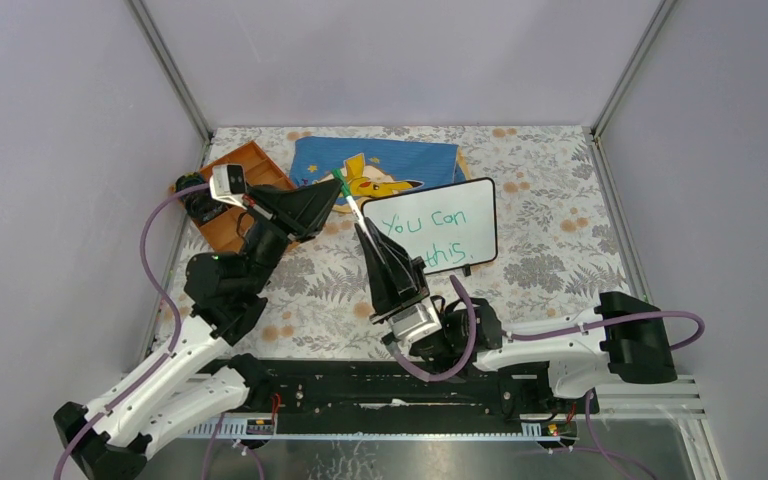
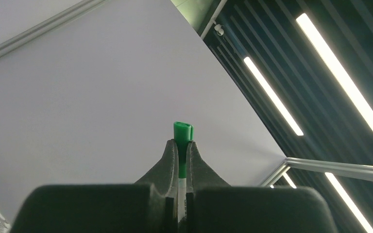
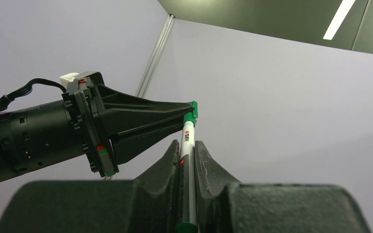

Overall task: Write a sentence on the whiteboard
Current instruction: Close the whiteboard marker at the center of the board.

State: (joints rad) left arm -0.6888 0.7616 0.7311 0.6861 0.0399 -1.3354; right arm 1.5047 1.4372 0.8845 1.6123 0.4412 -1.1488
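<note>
While fingers [image 3: 169,167] pinch the marker [image 3: 188,141] — tray [image 1: 248,162] half-hidden.

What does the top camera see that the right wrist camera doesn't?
Only the top view: the whiteboard with green writing, the Pikachu cloth and an orange tray. Only the right wrist view: red lettering and a ceiling light. Both: the green marker pinched by the left gripper and the right gripper.

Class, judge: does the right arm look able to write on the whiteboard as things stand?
Probably not: the whiteboard is far below, and the marker in the right gripper is clamped at its green cap by the left gripper, so it isn't free.
</note>
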